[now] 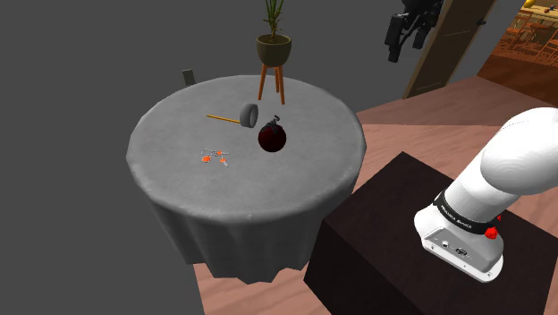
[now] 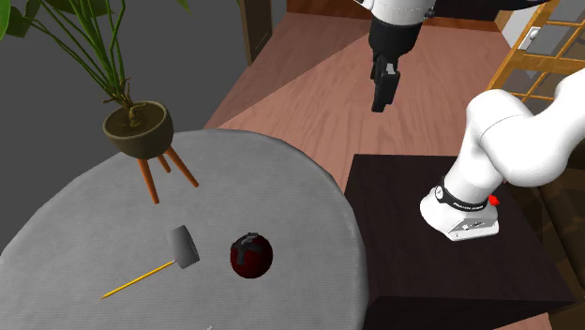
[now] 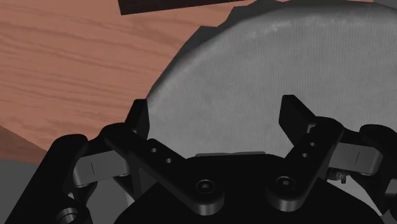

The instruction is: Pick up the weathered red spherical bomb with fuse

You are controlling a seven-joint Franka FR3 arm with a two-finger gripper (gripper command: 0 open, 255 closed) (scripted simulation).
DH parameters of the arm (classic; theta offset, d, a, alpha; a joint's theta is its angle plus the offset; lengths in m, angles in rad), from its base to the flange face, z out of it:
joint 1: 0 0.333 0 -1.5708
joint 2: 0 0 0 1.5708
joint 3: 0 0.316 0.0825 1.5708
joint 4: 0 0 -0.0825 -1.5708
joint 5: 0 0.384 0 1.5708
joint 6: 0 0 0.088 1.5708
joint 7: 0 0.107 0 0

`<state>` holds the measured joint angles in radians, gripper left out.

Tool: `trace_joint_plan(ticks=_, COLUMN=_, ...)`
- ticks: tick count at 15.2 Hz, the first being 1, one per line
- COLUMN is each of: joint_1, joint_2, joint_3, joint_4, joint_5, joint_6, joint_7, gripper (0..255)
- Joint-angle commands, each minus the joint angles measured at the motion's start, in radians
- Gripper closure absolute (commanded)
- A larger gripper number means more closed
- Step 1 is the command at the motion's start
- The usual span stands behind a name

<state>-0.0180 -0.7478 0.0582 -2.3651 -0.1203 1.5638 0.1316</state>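
Dark red and dull, shading almost to black, the bomb [image 1: 272, 138] is a plain sphere with a black cap and a short hooked fuse on top. It sits on the round table [image 1: 179, 188], which is draped in grey cloth, somewhat toward the side nearer the robot's stand [image 1: 384, 224]. In the second exterior view I see the bomb [image 2: 251, 256] low on the cloth, with the table's rim [image 2: 300, 197] curving past on that view's right.

Counting across the shoulder view from its left, I first find one small dark upright object [image 1: 188, 77] at the table's far edge. I cannot tell what it is. Next comes one small cluster of orange and pale bits [image 1: 215, 157], too fine for me to count. After that there is one mallet [image 1: 246, 115] lying flat, with a grey head and a thin yellow handle. Its head is near the bomb but apart from it. Then comes the one bomb. Behind it, toward the table's far edge, stands one dark pot [image 1: 274, 49] on three brown legs, holding one green leafy plant.

Further right in the shoulder view, the gripper [image 1: 407, 36] hangs high, well apart from the bomb and off past the table's edge. In the wrist view its two fingers stand wide apart over the grey cloth and the wooden floor, and the gripper [image 3: 216, 109] holds nothing.
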Motion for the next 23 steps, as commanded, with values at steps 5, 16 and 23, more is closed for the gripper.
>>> trace_joint_plan(ticks=5, joint_1=0.018, joint_2=0.098, joint_3=0.014, joint_4=-0.018, joint_5=0.032, joint_6=0.126, joint_7=0.022, gripper=0)
trace_joint_plan(ticks=16, joint_1=0.062, joint_2=0.432, joint_3=0.062, joint_4=0.038, joint_5=0.099, joint_6=0.438, joint_7=0.063, gripper=0)
trace_joint_plan(ticks=23, joint_1=0.088, joint_2=0.67, joint_3=0.094, joint_4=0.152, joint_5=0.119, joint_6=0.588, joint_7=0.082, gripper=0)
